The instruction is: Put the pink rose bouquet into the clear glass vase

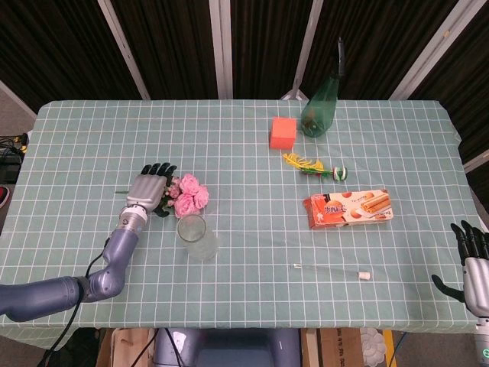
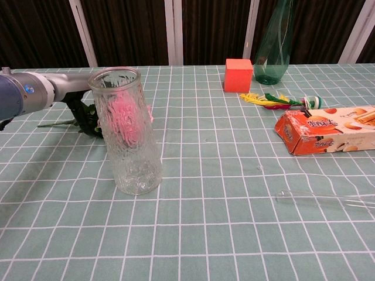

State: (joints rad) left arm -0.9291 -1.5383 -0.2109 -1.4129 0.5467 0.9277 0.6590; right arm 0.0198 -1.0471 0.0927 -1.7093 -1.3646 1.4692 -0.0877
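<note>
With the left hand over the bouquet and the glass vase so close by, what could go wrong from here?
1. The vase stands just in front of the bouquet; the left hand or its forearm might knock it over while lifting.
2. The left hand sits over the leaves and stem, not the blooms, so a grip there may be loose and the flowers could droop or slip.
3. The vase mouth looks narrow next to the leafy stem, so insertion may snag.

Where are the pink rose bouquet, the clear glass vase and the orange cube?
pink rose bouquet (image 1: 189, 194), head view, on the pink blooms.
clear glass vase (image 2: 130, 146), chest view, on its textured side wall.
orange cube (image 1: 283, 132), head view, on its top face.
</note>
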